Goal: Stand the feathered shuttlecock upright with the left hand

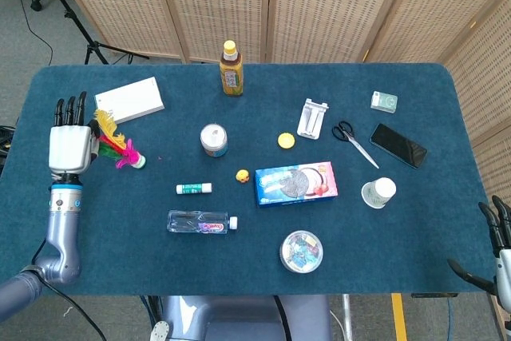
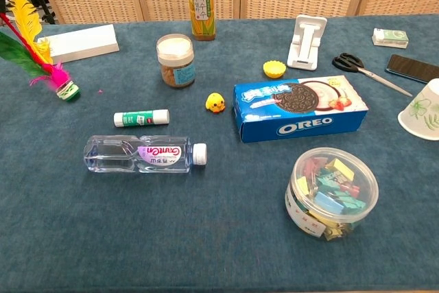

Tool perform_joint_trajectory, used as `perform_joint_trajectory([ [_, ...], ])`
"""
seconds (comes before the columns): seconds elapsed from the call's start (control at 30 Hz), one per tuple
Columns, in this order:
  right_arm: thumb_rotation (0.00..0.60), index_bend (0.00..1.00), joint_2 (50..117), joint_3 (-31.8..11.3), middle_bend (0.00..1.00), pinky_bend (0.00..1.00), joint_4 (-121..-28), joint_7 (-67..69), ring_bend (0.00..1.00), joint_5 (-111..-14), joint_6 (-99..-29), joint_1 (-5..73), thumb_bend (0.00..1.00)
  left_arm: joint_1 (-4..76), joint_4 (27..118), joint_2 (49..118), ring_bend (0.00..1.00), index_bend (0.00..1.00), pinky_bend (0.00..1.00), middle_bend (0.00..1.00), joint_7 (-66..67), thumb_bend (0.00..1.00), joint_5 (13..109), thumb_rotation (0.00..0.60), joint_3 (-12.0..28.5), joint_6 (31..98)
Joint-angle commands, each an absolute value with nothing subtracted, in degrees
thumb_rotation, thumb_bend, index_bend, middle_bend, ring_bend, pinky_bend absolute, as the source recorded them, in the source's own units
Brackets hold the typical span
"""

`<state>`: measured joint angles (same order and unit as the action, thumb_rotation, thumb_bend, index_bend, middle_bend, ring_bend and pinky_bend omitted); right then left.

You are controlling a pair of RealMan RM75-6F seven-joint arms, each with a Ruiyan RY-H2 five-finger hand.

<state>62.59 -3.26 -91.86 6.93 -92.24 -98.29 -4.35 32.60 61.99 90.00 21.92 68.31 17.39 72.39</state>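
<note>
The feathered shuttlecock (image 1: 120,148) has yellow, green, red and pink feathers and a green-and-white base. It leans at the table's left side, base (image 2: 67,91) down on the blue cloth and feathers (image 2: 27,39) pointing up and to the left. My left hand (image 1: 70,143) is right beside it, back of the hand toward the camera, holding the feather end; the grip itself is hidden behind the hand. The chest view does not show this hand. My right hand (image 1: 497,249) hangs off the table's near right corner with fingers apart and nothing in it.
A white box (image 1: 128,101) lies just beyond the shuttlecock. A jar (image 1: 214,140), glue stick (image 1: 194,188) and lying water bottle (image 1: 200,222) are to its right. Farther right are a tea bottle (image 1: 231,69), Oreo box (image 1: 296,183) and clip tub (image 1: 301,251).
</note>
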Motion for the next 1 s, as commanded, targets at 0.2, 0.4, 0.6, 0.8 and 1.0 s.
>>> perform_joint_trajectory([
  [0.2,0.6,0.0,62.42,-3.55,0.0,0.0,-91.66,7.71,0.0,-91.71,-98.3,-4.4,0.0,34.19,62.24,90.13,0.0,0.64,0.0,0.0,22.94,0.45,68.41,0.6,17.96,72.26],
  [0.4,0.6,0.0,62.39,-3.7,0.0,0.0,-91.42,8.07,0.0,-91.28,-97.98,-4.31,0.0,35.09,61.54,90.97,0.0,0.64,0.0,0.0,23.54,0.44,68.39,0.6,17.71,71.73],
  [0.6,0.6,0.0,62.51,-3.98,0.0,0.0,-91.14,8.22,0.0,-90.74,-97.6,-4.14,0.0,35.98,59.8,92.08,0.0,0.64,0.0,0.0,23.4,0.44,68.72,0.6,17.35,71.41],
  [0.8,0.6,0.0,62.92,-4.21,0.0,0.0,-90.74,8.33,0.0,-90.81,-97.88,-4.09,0.0,36.36,57.02,93.28,0.0,0.64,0.0,0.0,21.22,0.43,70.36,0.6,16.84,72.71],
  [1.0,0.6,0.0,63.34,-4.34,0.0,0.0,-90.27,8.44,0.0,-90.94,-98.05,-4.0,0.0,36.64,54.12,94.5,0.0,0.64,0.0,0.0,19.58,0.42,71.35,0.6,16.41,73.35],
])
